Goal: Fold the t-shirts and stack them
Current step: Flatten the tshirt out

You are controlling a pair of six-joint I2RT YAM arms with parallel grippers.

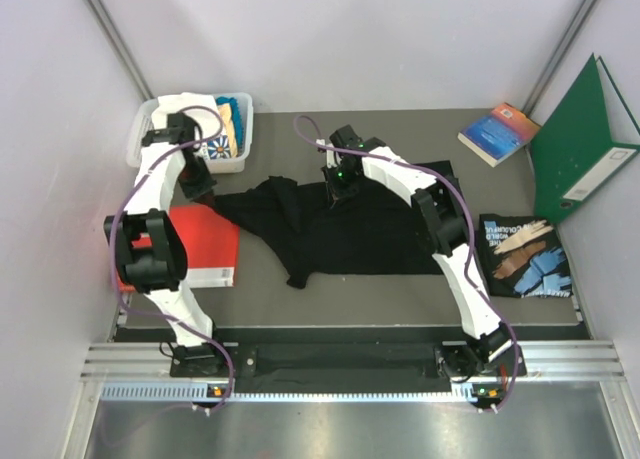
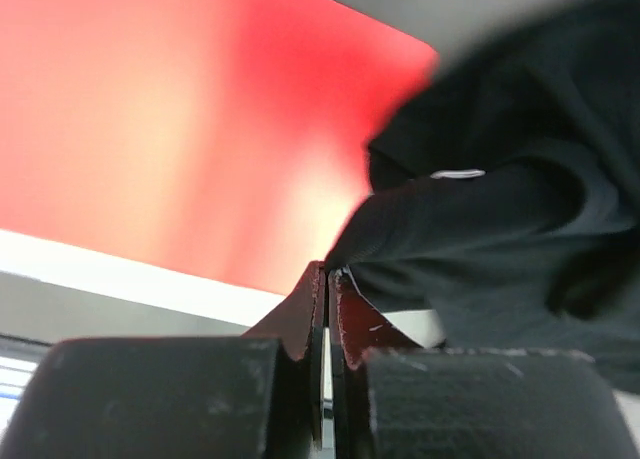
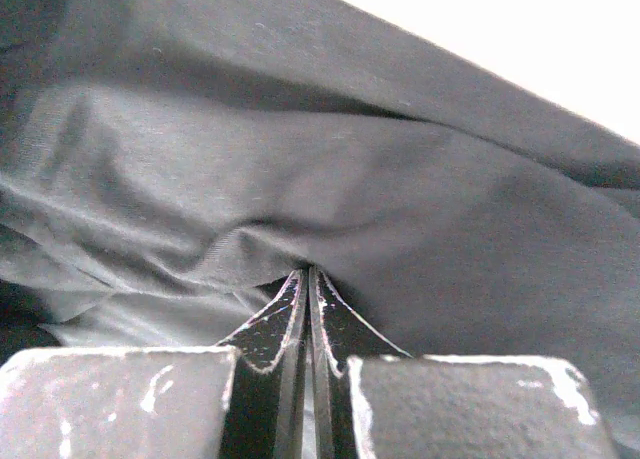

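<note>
- While the large plain black cloth t-shirt (image 1: 350, 229) is spread across the middle of the grey counter (image 1: 350, 299), no finished fold is seen on it. Its right part lies fairly flat, and its left part is bunched and wrinkled.
- The left pincer (image 2: 327, 279) is seen closed, its tips pressed together on a bunched edge of the black shirt at the shirt's left end, close by the flat red book (image 2: 150, 129).
- The right pincer (image 3: 305, 284) is likewise closed, with a ridge of black cloth nipped between its tips, at the far edge of the shirt near its middle.
- Pale and teal-blue cloths (image 1: 228, 119), judged to be further t-shirts, are kept in the clear plastic bin (image 1: 236, 163) at the far left corner. Whether they are folded cannot be told.
- A folded black printed shirt is seen at the right of the counter, by the green binder.
- The task is therefore judged to be already under way. A further shirt is held at two points, probably for straightening or a first fold. The folding of it, the handling of the cloths in the bin and the stacking are all left to be done.
</note>
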